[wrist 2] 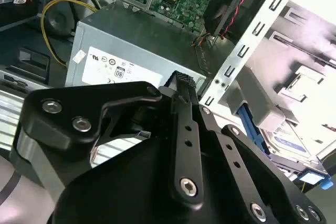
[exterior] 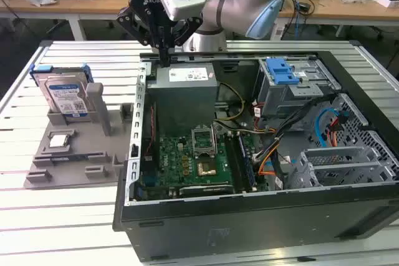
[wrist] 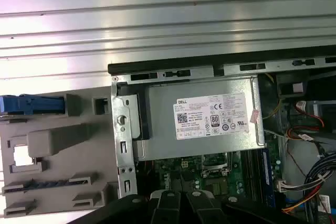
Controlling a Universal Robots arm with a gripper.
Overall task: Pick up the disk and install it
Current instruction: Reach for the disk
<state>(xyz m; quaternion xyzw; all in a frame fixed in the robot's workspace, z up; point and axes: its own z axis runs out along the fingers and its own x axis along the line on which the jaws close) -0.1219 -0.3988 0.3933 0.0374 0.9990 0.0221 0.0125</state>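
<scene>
Hovering over the power supply [exterior: 184, 85], the gripper [exterior: 164, 59] is clenched, empty — the disk [exterior: 66, 98] stands in a grey holder [exterior: 75, 147], exterior view's left.

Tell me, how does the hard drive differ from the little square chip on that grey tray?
The hard drive is bigger, oblong, with a blue-and-white label and blue rails; the processor chip is small, square, plain silver. The hard drive stands propped on edge; the processor chip lies flat. Both rest on the grey tray.

Labelled power supply [wrist: 202, 124] in open computer case [wrist: 122, 129], green motherboard [wrist: 210, 174] adjoining; grey holder [wrist: 58, 140] carrying blue-edged disk [wrist: 31, 104] beside case, on slatted table [wrist: 168, 19].
</scene>
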